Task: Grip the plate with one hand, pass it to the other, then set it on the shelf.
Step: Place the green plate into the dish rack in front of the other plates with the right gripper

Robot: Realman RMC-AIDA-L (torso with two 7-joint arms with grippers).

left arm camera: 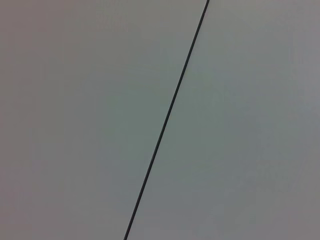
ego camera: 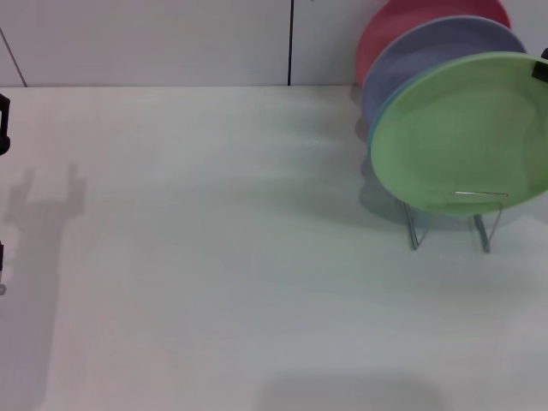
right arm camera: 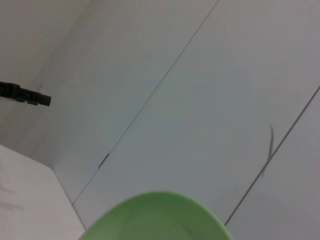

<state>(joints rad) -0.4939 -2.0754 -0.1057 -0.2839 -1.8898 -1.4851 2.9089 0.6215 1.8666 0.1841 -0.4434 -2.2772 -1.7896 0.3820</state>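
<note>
White tabletop [ego camera: 214, 282] under a pale panelled wall [ego camera: 154, 38], w/ the shelf [ego camera: 449, 218] standing at your far right. You've got the plate [ego camera: 467, 133] still in your right gripper, going into the rack's front slot, in front of the lavender plate [ego camera: 428, 60] and a red plate [ego camera: 390, 30] behind it; a turquoise rim [ego camera: 374, 128] peeks out between green and lavender. Wire loops keep them on edge, which is why the stack tilts rearward.

Right gripper [ego camera: 541, 68] shows only as a black bit at the plate's upper edge; its jaws still grip the plate. Rt wrist cam looks over the green rim.

Left gripper [ego camera: 4, 124] sits at the far left edge, well apart, jaws part open. Prob. the placing is about done.
</note>
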